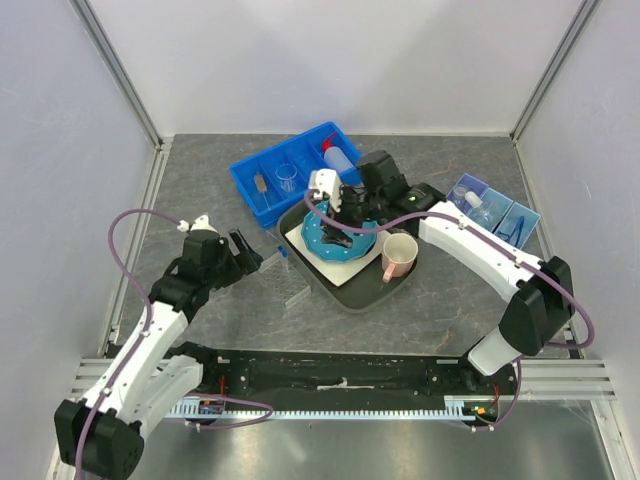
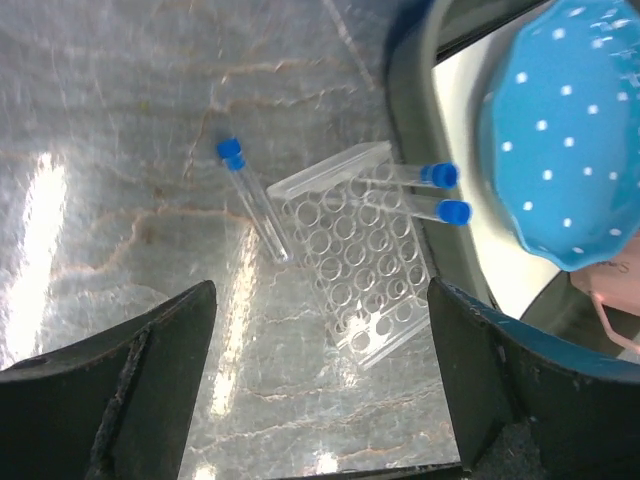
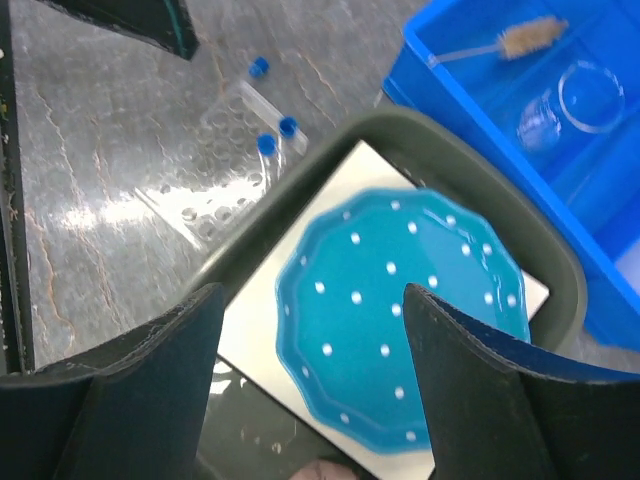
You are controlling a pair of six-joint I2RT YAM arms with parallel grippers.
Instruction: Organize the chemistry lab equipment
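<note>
L gripper (image 2: 320, 340) hanging open over rack (image 2: 350, 260); should be centring on loose vial (image 2: 250, 200), closing across it w/o nudging rack. R gripper (image 3: 312, 300) hovering open above plate (image 3: 400, 330).

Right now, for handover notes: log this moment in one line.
left end effector: open, above rack | right end effector: open, above dotted plate | vials: one beside rack, two on it

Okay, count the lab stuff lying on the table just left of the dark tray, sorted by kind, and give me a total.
Blue-capped vials: 3
Clear rack: 1
Total: 4
</note>
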